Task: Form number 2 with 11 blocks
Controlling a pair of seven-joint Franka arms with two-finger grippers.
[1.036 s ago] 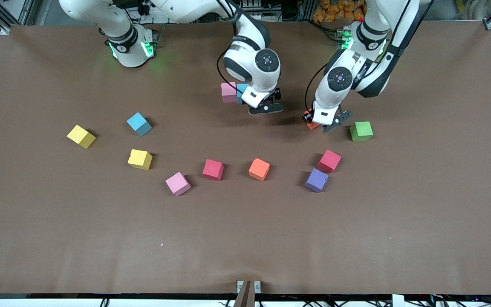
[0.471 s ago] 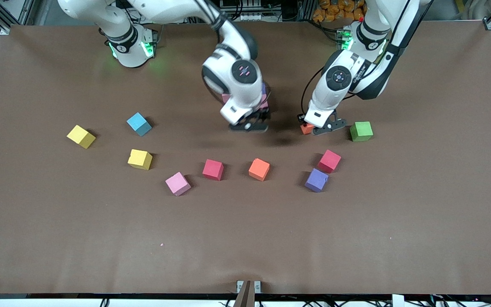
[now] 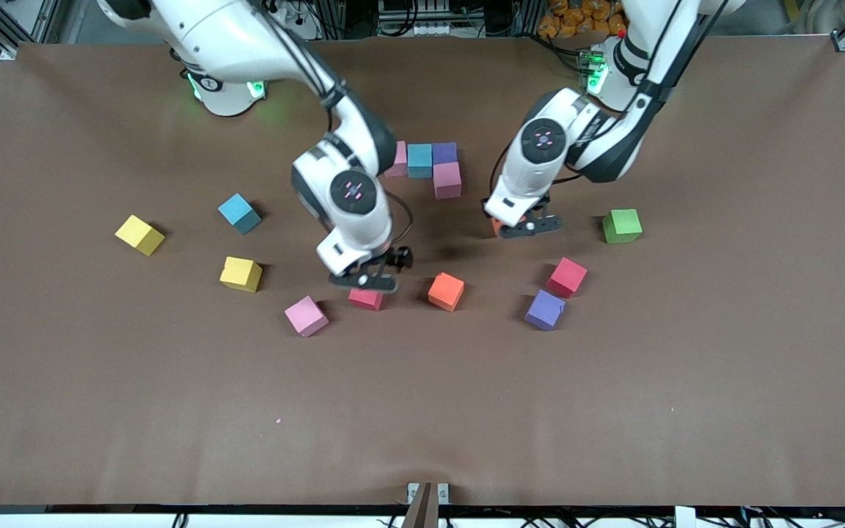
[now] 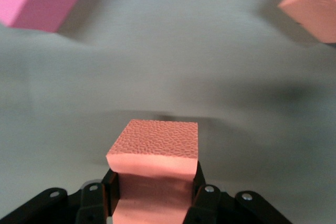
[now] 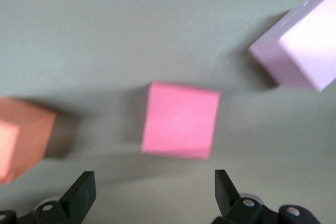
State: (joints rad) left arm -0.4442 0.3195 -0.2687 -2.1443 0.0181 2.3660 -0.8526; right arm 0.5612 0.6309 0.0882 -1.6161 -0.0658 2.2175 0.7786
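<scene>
— Grippers first: where are they?
— Right gripper (image 3: 364, 281) hangs with its fingers spread wide just above a red block (image 3: 366, 298), which lies between the open fingers in the right wrist view (image 5: 180, 120). Left gripper (image 3: 527, 227) is clamped on an orange block (image 4: 156, 163), held over bare tabletop (image 3: 422, 411) beside the green cube (image 3: 621, 225).
— How much room at the near edge?
— Plenty. A wide bare strip runs along the whole near side. Then come the loose blocks in a ragged row: pink (image 3: 306, 316), the red one, orange (image 3: 446, 291), purple (image 3: 544, 309), and another red (image 3: 567, 276) touching that purple one at a corner.
— And toward the right arm's end?
— Two yellow blocks (image 3: 240, 273) (image 3: 139, 235) and a blue one (image 3: 239, 213), well apart, with open tabletop around them.
— Farthest back?
— The start of the number 2 (image 3: 430, 167): pink, blue and purple in a touching row, another pink touching the purple on its nearer side.
— Arm poses?
— Right arm reaches from its base far out over the table, wrist pointing down. Left arm is bent tighter, nearer its base, wrist also down.
</scene>
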